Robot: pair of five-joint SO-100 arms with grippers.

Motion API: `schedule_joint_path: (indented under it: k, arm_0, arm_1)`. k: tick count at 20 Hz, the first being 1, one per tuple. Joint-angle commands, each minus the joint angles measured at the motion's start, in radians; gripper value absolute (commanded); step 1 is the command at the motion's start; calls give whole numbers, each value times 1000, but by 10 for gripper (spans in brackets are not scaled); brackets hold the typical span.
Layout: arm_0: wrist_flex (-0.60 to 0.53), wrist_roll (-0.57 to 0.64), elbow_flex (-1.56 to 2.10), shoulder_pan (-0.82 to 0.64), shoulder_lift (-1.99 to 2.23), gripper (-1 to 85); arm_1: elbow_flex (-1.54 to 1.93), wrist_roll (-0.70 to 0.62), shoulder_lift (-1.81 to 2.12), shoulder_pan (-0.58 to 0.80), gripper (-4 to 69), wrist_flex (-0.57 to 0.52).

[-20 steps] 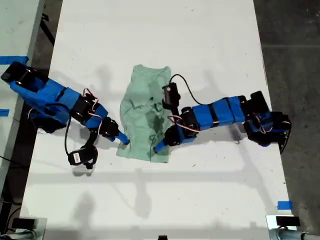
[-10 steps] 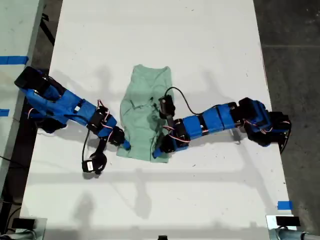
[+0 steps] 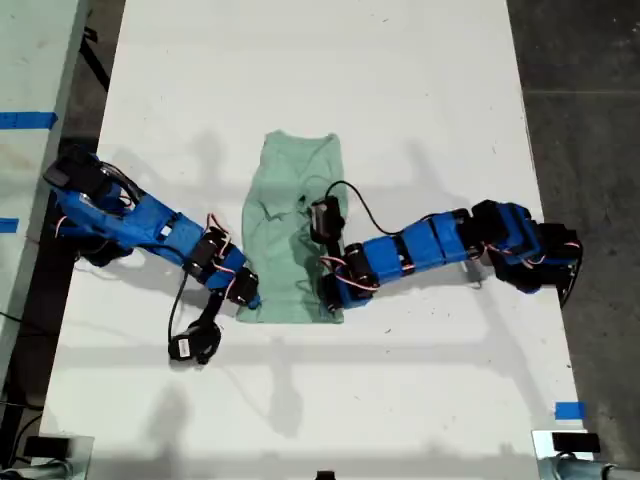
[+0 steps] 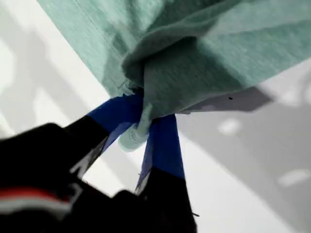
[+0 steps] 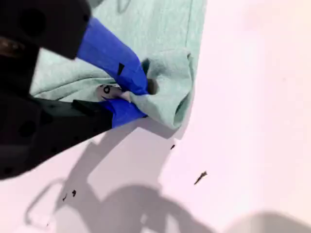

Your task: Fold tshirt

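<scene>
As both arms draw the near hem toward the exterior view's bottom, my first gripper [image 4: 146, 127] and my second gripper [image 5: 131, 99], each clamped on the tshirt [image 3: 292, 228], stretch it flatter on the white table [image 3: 420, 90] for folding.

Soft, matt knit cloth on the tshirt [image 3: 290, 235], pale mint, wrinkled, with a fine heathered weave and a stitched hem visible close up [image 4: 194, 58]. Smooth matt blue plastic on the fingers [image 4: 163, 145] of my first gripper [image 4: 141, 124], set in glossy black plastic housing; cloth bunched and pinched between them. Same blue plastic on the fingers [image 5: 114, 60] of my second gripper [image 5: 129, 97], clamped on a folded cloth corner. Smooth, matt white table [image 3: 400, 80], flecked with a few dark specks. Rough grey floor [image 3: 580, 60] beside it.
</scene>
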Motion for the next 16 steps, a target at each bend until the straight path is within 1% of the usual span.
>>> schedule_joint_path:
  k: [1, 3, 6, 9, 10, 12, 13, 16]
  arm_0:
    - [49, -11, -120, 44, -17, 1]
    - [66, -14, -209, 80, -41, 1]
    - [107, -46, -374, 146, -61, 1]
    - [135, -61, -518, 187, -92, 1]
    - [150, -66, -552, 189, -86, 1]
    - [224, -66, -626, 181, -67, 1]
    - [238, -60, -626, 169, -41, 1]
    - [293, -5, -623, 101, 46, 1]
  arm_1:
    - [-31, -15, 25, -34, -5, 0]
    - [-31, -21, 57, -63, -5, 14]
    - [-31, 8, 161, -140, -5, 78]
    - [-31, 26, 238, -183, -5, 98]
    - [-31, 23, 252, -183, -5, 98]
    - [-32, -8, 265, -161, -5, 98]
    - [-32, -32, 273, -144, -5, 98]
    - [-32, -127, 310, -69, -5, 109]
